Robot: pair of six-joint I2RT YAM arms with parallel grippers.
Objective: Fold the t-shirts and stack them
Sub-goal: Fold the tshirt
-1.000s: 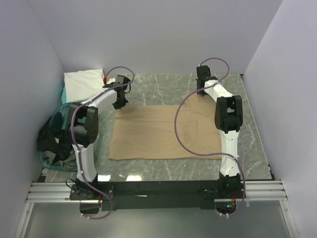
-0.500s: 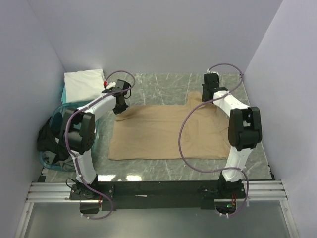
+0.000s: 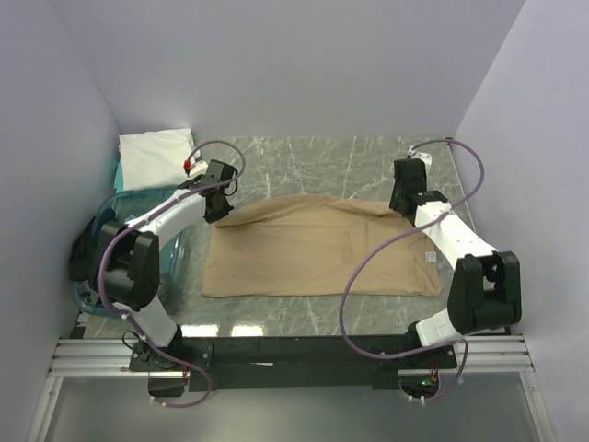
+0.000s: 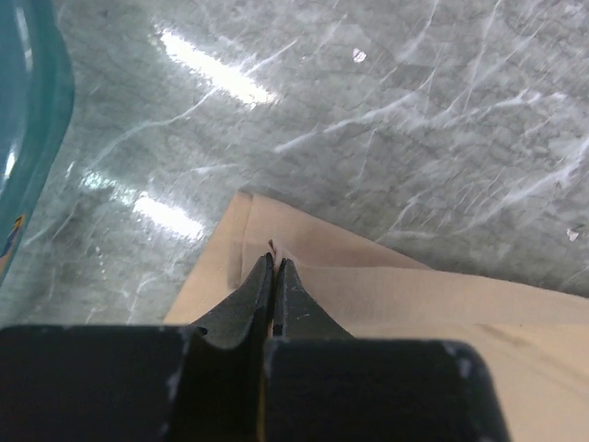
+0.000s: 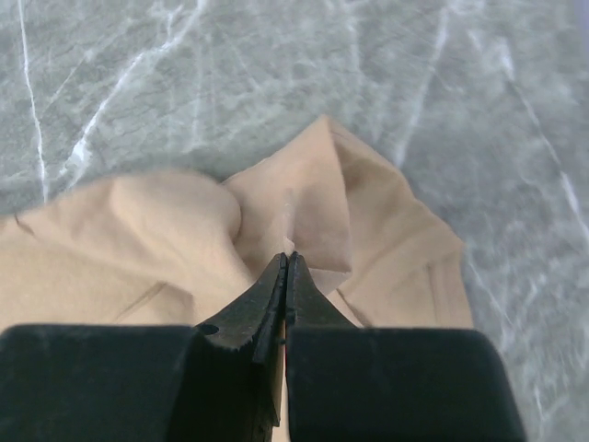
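Tan t-shirt lay spread flat across the middle of the marble worktop, long side running left to right. Near edge straight. Far edge lifted slightly at both ends, where the arms had hold of it.

Left fingers were pressed together on the far-left corner of the shirt. The wrist view showed a thin fold of tan cloth caught at the tips, with bare marble just beyond. From above, these fingers sat low over that corner, the arm reaching in from the left.

Right fingers were likewise clamped shut on a bunched ridge of cloth at the far-right corner. The fabric puckered up on either side of the tips. From above, they were at the shirt's far-right end, the arm bent round along the right side of the worktop.

A folded white garment sat in the far-left corner, well apart from the tan one. A teal bin stood off the left edge, with a dark heap of cloth at its near side.
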